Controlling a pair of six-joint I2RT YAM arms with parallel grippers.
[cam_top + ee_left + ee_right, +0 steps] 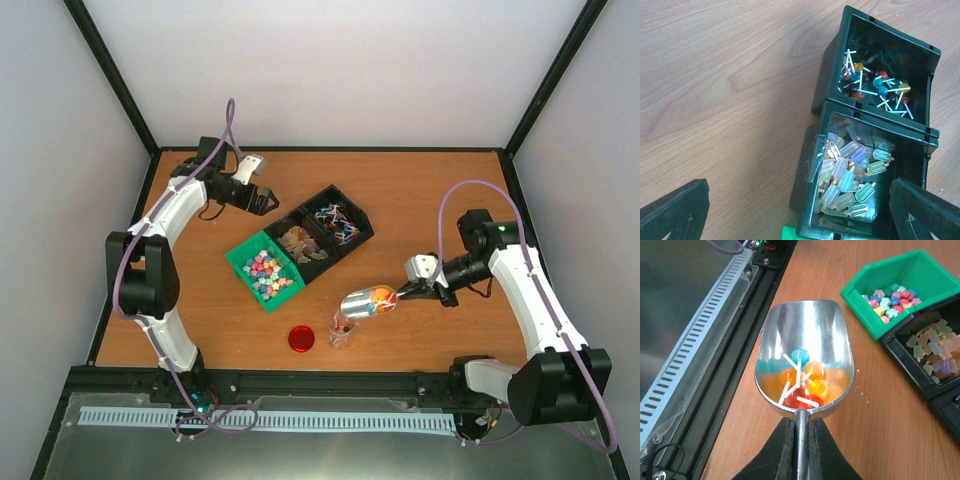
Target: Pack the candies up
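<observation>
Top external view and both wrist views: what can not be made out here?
- Clear cup: its contents are too small to tell in the top view, and it is absent from both wrist views.
- Scoop handle: in the right wrist view, mostly hidden inside the shut right gripper.
- Green bin: in the left wrist view, cut off by the bottom edge; only a corner shows.
</observation>
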